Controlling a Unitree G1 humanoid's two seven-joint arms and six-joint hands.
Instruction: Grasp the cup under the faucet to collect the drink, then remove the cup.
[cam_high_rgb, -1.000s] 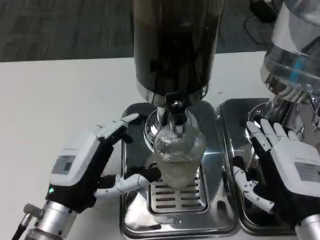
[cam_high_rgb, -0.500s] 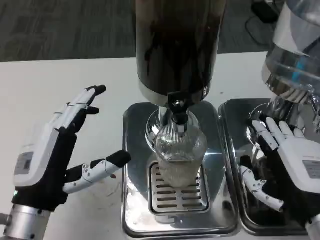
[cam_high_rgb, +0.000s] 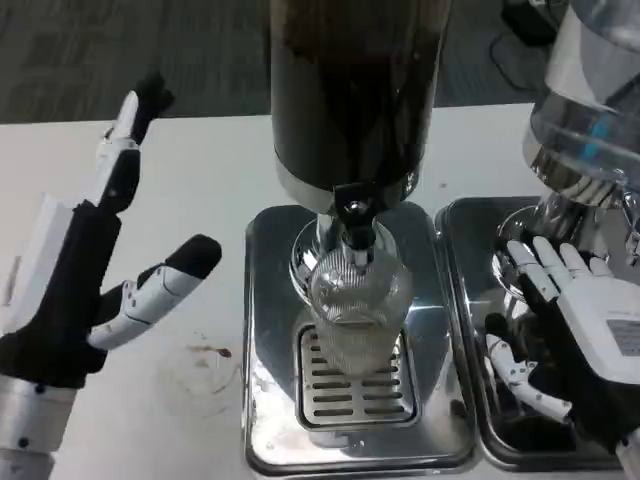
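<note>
A clear ribbed cup (cam_high_rgb: 358, 305) stands on the drip grate (cam_high_rgb: 355, 385) of the steel tray (cam_high_rgb: 262, 400), right under the black faucet (cam_high_rgb: 352, 215) of the dark drink dispenser (cam_high_rgb: 350, 90). My left hand (cam_high_rgb: 75, 270) is raised well to the left of the tray, fingers spread, holding nothing. My right hand (cam_high_rgb: 570, 340) hovers over the neighbouring tray on the right, fingers apart and empty, a little way from the cup.
A second dispenser with a clear tank (cam_high_rgb: 590, 110) stands at the right on its own steel tray (cam_high_rgb: 470, 330). A small brown spill stain (cam_high_rgb: 212, 352) marks the white table (cam_high_rgb: 180, 200) left of the tray.
My left hand has let go of the cup's side and drawn away to the left and upward, fingers opening. The cup stays under the faucet. My right hand barely moved.
</note>
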